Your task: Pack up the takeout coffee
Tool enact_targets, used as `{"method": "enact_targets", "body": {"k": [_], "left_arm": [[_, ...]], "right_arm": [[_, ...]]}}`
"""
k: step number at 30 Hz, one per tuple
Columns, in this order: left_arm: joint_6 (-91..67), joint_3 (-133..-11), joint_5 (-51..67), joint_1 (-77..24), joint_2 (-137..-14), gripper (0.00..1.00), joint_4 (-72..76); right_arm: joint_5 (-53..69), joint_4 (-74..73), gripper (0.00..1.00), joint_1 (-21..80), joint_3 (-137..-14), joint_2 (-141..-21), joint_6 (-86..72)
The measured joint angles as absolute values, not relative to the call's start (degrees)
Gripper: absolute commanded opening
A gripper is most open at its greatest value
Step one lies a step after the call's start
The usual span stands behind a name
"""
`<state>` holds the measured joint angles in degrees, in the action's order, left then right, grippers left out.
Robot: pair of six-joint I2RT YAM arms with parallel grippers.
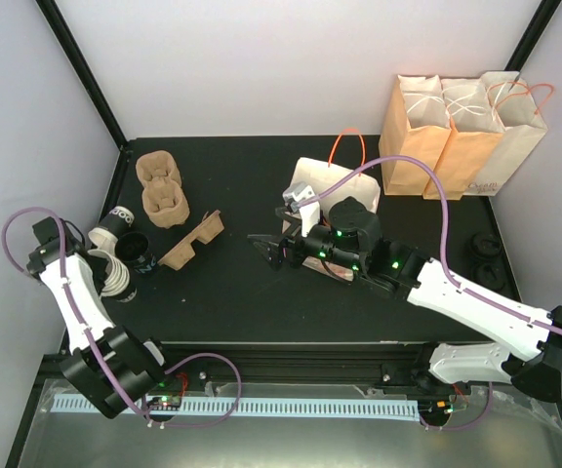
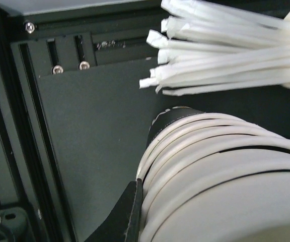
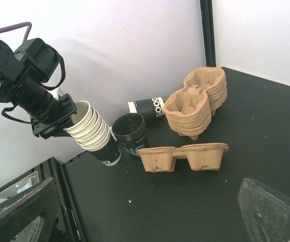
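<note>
No black cup with a black lid shows in any view; the takeout coffee is hidden or out of view. My left gripper [image 1: 113, 261] is shut on the rim of a tilted stack of white-lined paper cups [image 3: 92, 132]. One finger [image 2: 131, 214] presses against the outside of the rims [image 2: 220, 171]. My right gripper [image 1: 264, 248] is open and empty above the table's middle, its jaws wide apart at the bottom corners of the right wrist view [image 3: 147, 184]. A white paper bag [image 1: 332, 187] with an orange handle lies just behind it.
Open black cups [image 3: 130, 132] stand by the stack and one black cup [image 3: 147, 106] lies on its side. Brown cup carriers [image 3: 183, 156] [image 3: 195, 103] sit beside them. Three paper bags [image 1: 461, 122] stand back right, loose black lids [image 1: 483, 244] at right. Wrapped straws [image 2: 225, 50] lie near the left gripper.
</note>
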<state>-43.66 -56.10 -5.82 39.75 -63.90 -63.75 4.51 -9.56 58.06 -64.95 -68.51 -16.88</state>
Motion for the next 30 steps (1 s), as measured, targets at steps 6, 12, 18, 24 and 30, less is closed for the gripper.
{"method": "enact_targets", "body": {"k": [6,12,18,24,30], "left_arm": [[-43.6,-56.5,-3.2,39.7,-63.0,0.02,-68.6],[-43.8,-56.4,-0.8,38.5,-58.9,0.02,-75.8],[-48.3,-54.0,2.0,32.1,-51.9,0.02,-76.8],[-53.4,-54.0,1.9,24.4,-53.6,0.6,-76.7],[-54.2,-54.1,1.3,23.7,-56.1,0.98,-76.4]], "right_arm": [[4.9,-8.7,1.0,58.1,-64.9,-68.5,-17.1],[5.1,-8.4,1.0,58.1,-64.9,-68.5,-17.1],[5.1,-8.0,1.0,58.1,-64.9,-68.6,-17.1],[5.0,-8.0,1.0,58.1,-64.9,-68.6,-17.1],[4.6,-8.1,1.0,58.1,-64.9,-68.4,-17.1]]}}
